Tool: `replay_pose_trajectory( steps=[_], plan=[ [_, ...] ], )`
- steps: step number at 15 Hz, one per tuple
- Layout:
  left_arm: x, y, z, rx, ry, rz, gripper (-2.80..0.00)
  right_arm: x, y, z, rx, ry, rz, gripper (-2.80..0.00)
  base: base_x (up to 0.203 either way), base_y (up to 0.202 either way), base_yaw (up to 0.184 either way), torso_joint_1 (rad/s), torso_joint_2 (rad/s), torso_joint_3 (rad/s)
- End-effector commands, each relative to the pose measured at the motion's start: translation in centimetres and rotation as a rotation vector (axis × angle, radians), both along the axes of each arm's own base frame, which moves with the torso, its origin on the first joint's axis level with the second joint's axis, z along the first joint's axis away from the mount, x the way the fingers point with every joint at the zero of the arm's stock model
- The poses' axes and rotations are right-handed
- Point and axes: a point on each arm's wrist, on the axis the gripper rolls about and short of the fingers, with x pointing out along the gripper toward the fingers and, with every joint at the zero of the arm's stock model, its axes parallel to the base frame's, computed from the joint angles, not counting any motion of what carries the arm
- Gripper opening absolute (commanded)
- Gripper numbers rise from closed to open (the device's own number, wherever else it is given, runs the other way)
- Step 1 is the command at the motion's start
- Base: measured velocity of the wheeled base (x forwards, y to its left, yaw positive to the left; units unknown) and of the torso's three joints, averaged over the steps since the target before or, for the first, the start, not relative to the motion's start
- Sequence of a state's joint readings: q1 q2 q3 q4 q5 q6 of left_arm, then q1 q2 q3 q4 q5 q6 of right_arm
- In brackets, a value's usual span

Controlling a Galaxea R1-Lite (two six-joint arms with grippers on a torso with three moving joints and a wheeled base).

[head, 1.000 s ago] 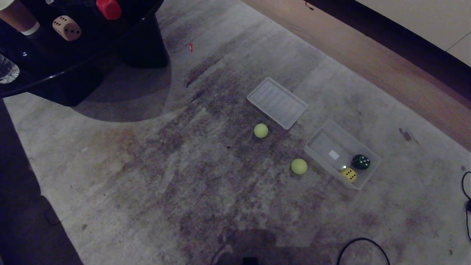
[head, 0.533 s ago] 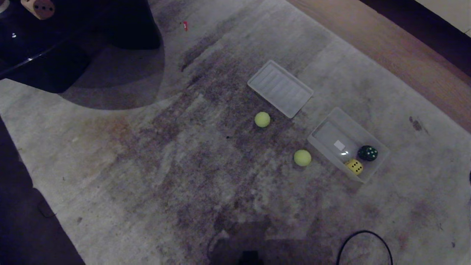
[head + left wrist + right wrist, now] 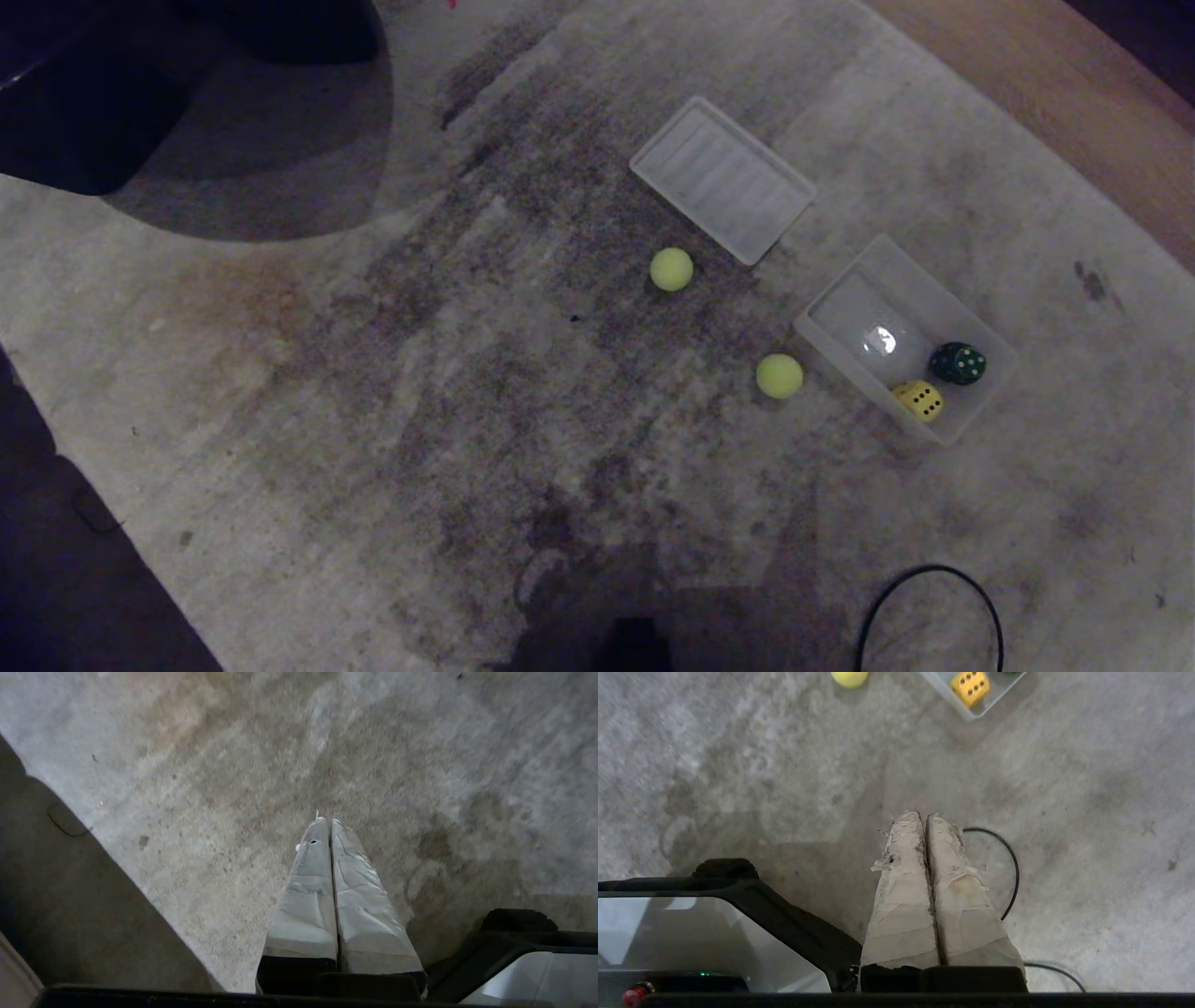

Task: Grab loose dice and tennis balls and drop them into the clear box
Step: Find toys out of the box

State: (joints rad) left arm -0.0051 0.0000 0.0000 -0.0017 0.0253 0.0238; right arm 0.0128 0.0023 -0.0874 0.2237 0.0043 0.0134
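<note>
Two tennis balls lie on the carpet: one (image 3: 671,269) near the flat lid, the other (image 3: 779,376) just left of the clear box (image 3: 845,291). Inside the box sit a yellow die (image 3: 920,399) and a dark green die (image 3: 959,363). In the right wrist view the yellow die (image 3: 969,687), a box corner (image 3: 971,715) and one ball (image 3: 850,677) show far ahead of my right gripper (image 3: 924,815), which is shut and empty. My left gripper (image 3: 327,819) is shut and empty over bare carpet. Neither arm shows in the head view.
A flat ribbed lid (image 3: 722,179) lies beyond the balls. A black table base (image 3: 84,103) fills the far left corner. A black cable loop (image 3: 934,597) lies at the near right, also by the right gripper as cable (image 3: 1011,858). Wood floor (image 3: 1055,112) borders the carpet.
The whole head view has tilted down: balls, lid and box slid up and slightly right in the picture, and the table top with its dice left the frame. Nothing on the carpet moved.
</note>
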Motion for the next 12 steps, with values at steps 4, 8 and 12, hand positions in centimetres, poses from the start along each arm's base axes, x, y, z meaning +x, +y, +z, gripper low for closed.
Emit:
replay_pose_trajectory(
  steps=[4, 8, 12],
  plan=[
    [0.02, 0.0, -0.04, 0.001, 0.003, 0.0, -2.8, 0.0, 0.0, -0.05, -0.001, 0.002, 0.001, -2.8, 0.0, 0.0, 0.0, 0.002, 0.0, -0.195],
    [0.02, 0.0, -0.04, 0.001, 0.003, 0.0, -2.8, -0.01, 0.0, -0.02, 0.0, 0.001, 0.001, -2.8, 0.0, 0.0, 0.0, 0.004, 0.0, -0.199],
    [0.02, 0.0, -0.04, -0.001, 0.003, 0.003, -2.8, -0.01, 0.0, -0.02, -0.001, 0.001, 0.0, -2.8, 0.0, 0.0, 0.0, 0.003, 0.0, -0.195]
  ],
)
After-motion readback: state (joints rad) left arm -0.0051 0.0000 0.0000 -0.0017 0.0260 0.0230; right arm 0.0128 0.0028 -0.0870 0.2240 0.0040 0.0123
